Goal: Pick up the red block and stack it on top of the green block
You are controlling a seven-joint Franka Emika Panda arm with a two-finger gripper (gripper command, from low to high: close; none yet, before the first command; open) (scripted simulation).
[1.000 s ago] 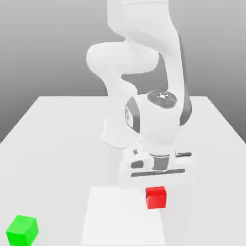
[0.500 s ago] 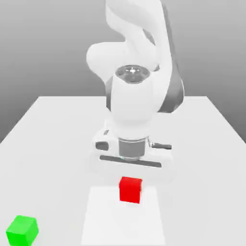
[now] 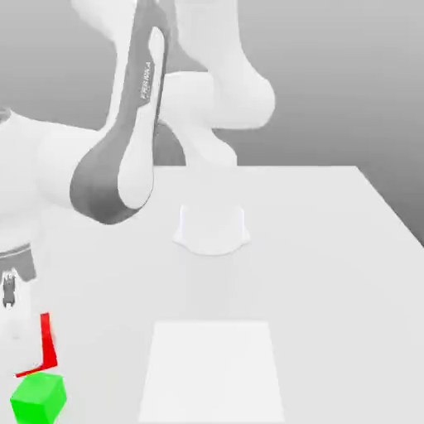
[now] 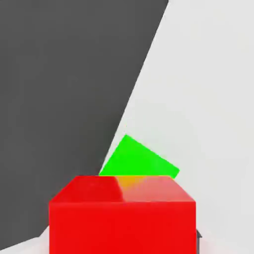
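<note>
The green block (image 3: 37, 397) sits on the white table near the front corner at the exterior view's left. Just above it hangs the red block (image 3: 50, 344), mostly hidden behind the white fingers; a red sliver shows along one side and the underside. My gripper (image 3: 29, 344) is shut on the red block, with the hand coming in from the exterior view's left edge. In the hand view the red block (image 4: 121, 213) is close up, and the green block (image 4: 141, 158) lies past it, turned at an angle to it. A small gap separates the two blocks.
The arm's round base (image 3: 212, 228) stands mid-table, and its grey-and-white links arch over the exterior view's left half. A paler square patch (image 3: 213, 373) marks the white table (image 3: 331, 248) at the front. The table's edge (image 4: 134, 99) runs close beside the green block.
The arm has swung from the table's middle front to the exterior view's left, carrying the red block until it hangs over the green block. The green block has stayed put.
</note>
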